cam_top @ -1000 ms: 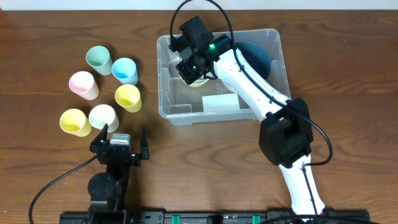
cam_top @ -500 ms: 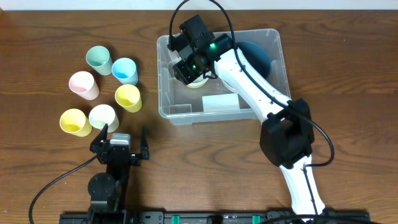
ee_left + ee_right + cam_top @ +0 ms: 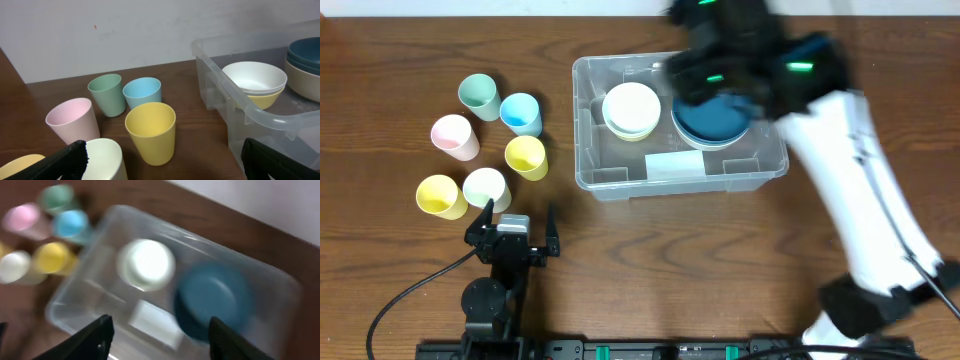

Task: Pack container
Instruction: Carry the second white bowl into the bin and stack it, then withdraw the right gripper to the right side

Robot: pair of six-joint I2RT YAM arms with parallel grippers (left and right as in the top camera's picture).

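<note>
The clear plastic container (image 3: 590,175) sits right of centre with a white label (image 3: 675,166) on its base. Inside it a white bowl stacked on a yellow one (image 3: 631,110) sits at the left and dark blue bowls (image 3: 712,122) at the right. My right gripper (image 3: 720,60) is blurred, high above the container's far side, open and empty; the right wrist view looks down on the container (image 3: 75,297). My left gripper (image 3: 510,232) rests open at the near table edge, beside the cups. The left wrist view shows the container's corner (image 3: 255,117).
Several pastel cups stand left of the container: green (image 3: 478,96), blue (image 3: 521,114), pink (image 3: 454,137), yellow (image 3: 526,157), a second yellow (image 3: 440,196) and white (image 3: 485,188). The left wrist view shows the farther yellow cup straight ahead.
My right gripper has let go of the white bowl, which now sits in the container's left part. The arm has risen and swung right, blurred by motion. The left arm has not moved.
</note>
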